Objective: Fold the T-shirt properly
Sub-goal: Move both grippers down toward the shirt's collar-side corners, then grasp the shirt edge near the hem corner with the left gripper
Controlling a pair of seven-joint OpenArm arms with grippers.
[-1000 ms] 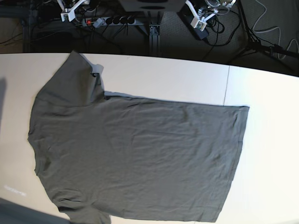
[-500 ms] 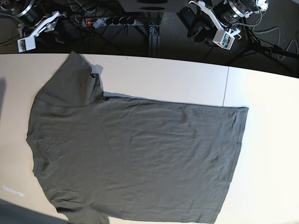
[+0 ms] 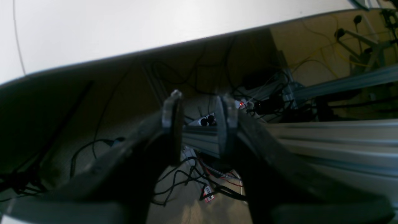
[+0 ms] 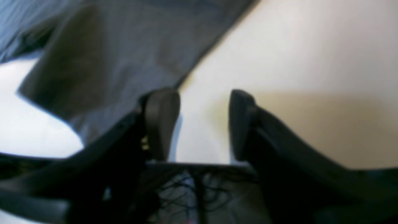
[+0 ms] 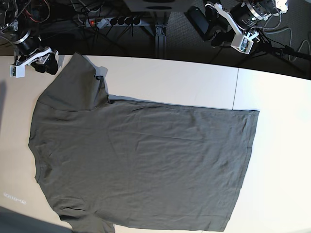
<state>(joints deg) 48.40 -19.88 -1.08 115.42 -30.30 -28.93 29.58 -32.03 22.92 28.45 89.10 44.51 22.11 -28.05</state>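
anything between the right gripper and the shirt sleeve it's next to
Nothing visible. The right gripper hangs open over bare table at the edge of the T-shirt, beside its sleeve; only open tabletop lies between them.

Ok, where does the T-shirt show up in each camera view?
Base: the T-shirt covers most of the white table.
Right wrist: upper left, its edge running by the right gripper.
Left wrist: just a small tip of it, at the top right corner.
Shared landmark: the white table, along the left wrist view's top.
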